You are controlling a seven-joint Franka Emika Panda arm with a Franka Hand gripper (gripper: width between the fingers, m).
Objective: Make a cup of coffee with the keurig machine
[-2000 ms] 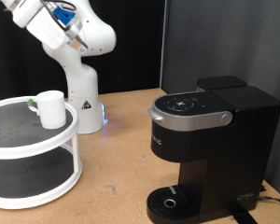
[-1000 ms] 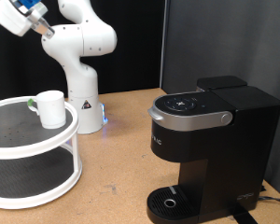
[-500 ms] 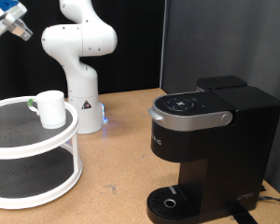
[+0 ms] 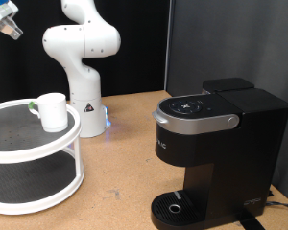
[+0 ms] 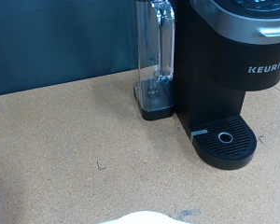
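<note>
Swinging away: your gripper [image 4: 2, 21] is now leaving the exterior view's top left, jaws unreadable; cup [image 4: 53, 110] untouched on shelf [image 4: 48, 144], keurig [image 4: 216, 153] tray bare.

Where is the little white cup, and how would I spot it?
Find the round white two-level stand at the exterior view's left, across from the big black keurig machine. The cup sits on its top shelf, near the rim by the robot's white base. It's the only small white mug there, with a side handle.
</note>
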